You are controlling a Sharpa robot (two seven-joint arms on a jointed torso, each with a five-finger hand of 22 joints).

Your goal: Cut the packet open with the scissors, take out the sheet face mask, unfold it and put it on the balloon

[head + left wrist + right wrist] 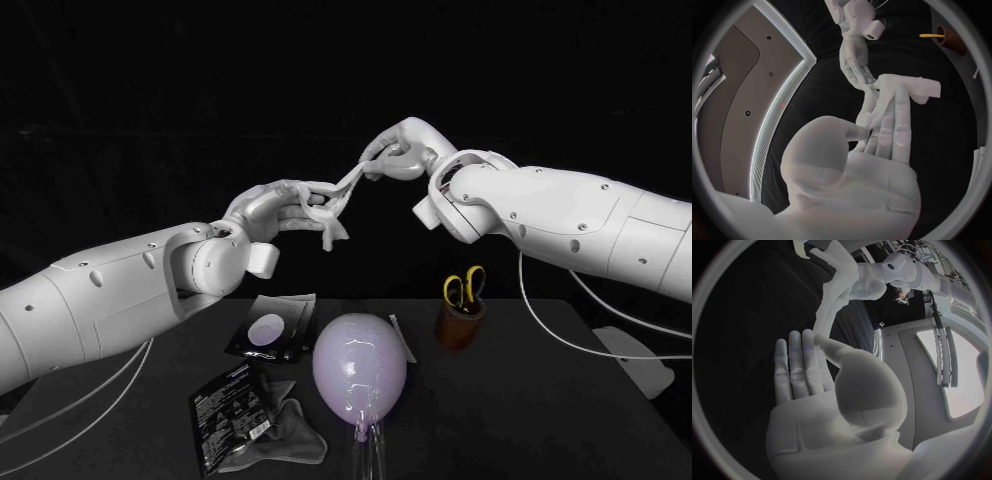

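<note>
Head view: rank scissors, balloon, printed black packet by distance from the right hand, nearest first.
1. Scissors, upright in the brown cup, below the right hand.
2. Balloon, centre of the table.
3. Printed black packet, near-left corner.

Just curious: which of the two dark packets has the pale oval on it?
The far packet, close beside the balloon; the near packet shows small print instead.
</note>
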